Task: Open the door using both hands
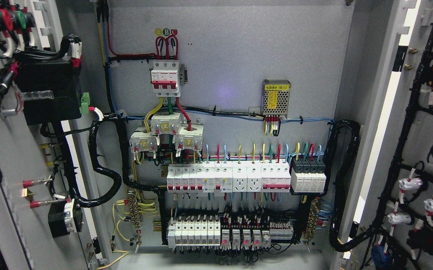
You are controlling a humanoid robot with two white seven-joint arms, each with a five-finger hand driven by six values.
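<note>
Both doors of the cabinet stand wide open. The left door (10,157) swings out at the left edge, its inner face carrying a black box (47,92), red and green button backs (8,18) and black cable looms. The right door (422,150) swings out at the right edge, its inner face lined with black wiring and white lamp holders (411,184). Between them the grey back panel (238,48) is in full view: a red-and-white main breaker (165,78) sits high at the left of centre, a perforated metal power supply (276,98) with a yellow label to its right, a row of white breakers and sockets (227,179) below, and a second row of breakers and relays (220,232) nearest the bottom. Thick black conduit (345,180) loops down the panel's right side. No robot hand shows in the view, so whether either is open or closed cannot be told.
</note>
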